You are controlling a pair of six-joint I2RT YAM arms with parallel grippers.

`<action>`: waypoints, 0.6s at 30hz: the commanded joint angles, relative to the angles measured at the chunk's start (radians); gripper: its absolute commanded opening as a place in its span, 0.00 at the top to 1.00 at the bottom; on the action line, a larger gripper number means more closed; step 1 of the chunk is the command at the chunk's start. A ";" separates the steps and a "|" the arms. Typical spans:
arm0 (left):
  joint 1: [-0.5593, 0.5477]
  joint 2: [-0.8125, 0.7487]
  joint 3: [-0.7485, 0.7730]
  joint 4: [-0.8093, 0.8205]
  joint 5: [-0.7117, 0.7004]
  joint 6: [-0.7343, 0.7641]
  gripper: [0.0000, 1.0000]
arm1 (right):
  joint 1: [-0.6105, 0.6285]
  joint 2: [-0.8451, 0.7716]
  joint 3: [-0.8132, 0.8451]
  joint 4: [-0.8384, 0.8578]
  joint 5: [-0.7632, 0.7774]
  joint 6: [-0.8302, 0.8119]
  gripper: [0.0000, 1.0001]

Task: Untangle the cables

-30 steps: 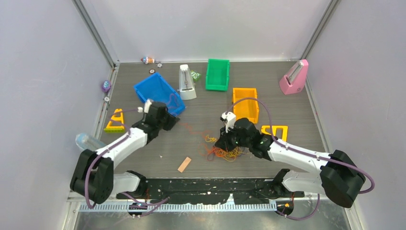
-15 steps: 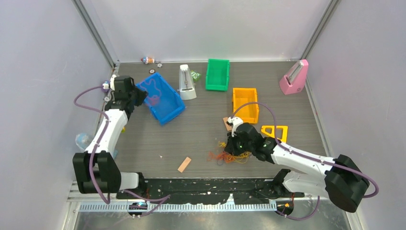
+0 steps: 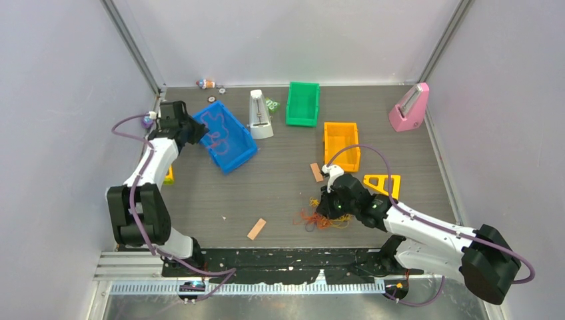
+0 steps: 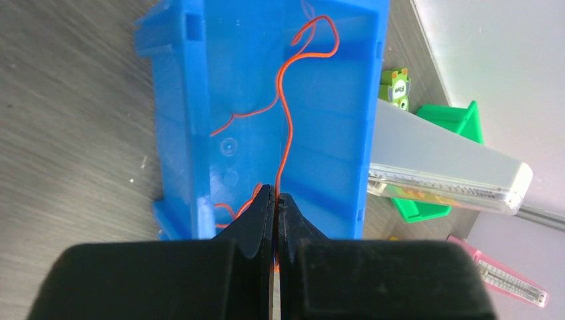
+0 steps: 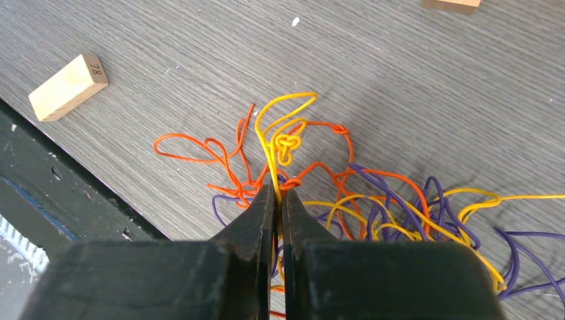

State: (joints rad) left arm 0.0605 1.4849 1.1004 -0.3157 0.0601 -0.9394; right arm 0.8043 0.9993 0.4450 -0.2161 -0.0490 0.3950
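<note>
The cables (image 3: 320,219) lie as a loose tangle of orange, yellow and purple strands (image 5: 373,207) on the grey table, near the front middle. My right gripper (image 3: 328,207) (image 5: 278,193) is down at the tangle's edge, shut on a yellow cable that loops up to a small knot (image 5: 285,145). My left gripper (image 3: 193,130) (image 4: 276,195) is at the far left, at the rim of the blue bin (image 3: 240,153) (image 4: 333,133). It is shut on a single orange-red cable (image 4: 286,127) that trails across the bin's floor (image 3: 216,137).
Two wooden blocks (image 3: 256,229) (image 3: 316,172) lie near the tangle, both showing in the right wrist view (image 5: 68,87). A grey metronome (image 3: 259,115), green bin (image 3: 302,103), orange bin (image 3: 341,145), pink metronome (image 3: 410,108) and yellow triangle frame (image 3: 382,183) stand behind.
My left arm has moved from the blue bin's front edge to its left rim, drawing the orange-red cable out of the tangle into the blue bin. My right gripper has shifted slightly right and nearer.
</note>
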 commanded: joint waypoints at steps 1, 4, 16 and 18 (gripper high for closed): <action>-0.004 0.039 0.115 0.016 0.064 0.020 1.00 | 0.004 0.004 0.056 0.030 -0.005 -0.009 0.95; -0.031 0.016 0.146 -0.007 0.019 0.052 1.00 | 0.005 0.018 0.067 0.039 -0.016 -0.011 0.95; -0.067 0.015 0.112 0.051 -0.010 0.012 1.00 | 0.004 0.041 0.127 0.110 -0.112 -0.045 0.94; -0.089 0.031 0.069 0.105 0.019 -0.021 1.00 | 0.004 0.050 0.133 0.110 -0.114 -0.046 0.95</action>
State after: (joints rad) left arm 0.0021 1.4899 1.2308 -0.3119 0.0162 -0.9009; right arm 0.8043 1.0367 0.5198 -0.1631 -0.1406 0.3676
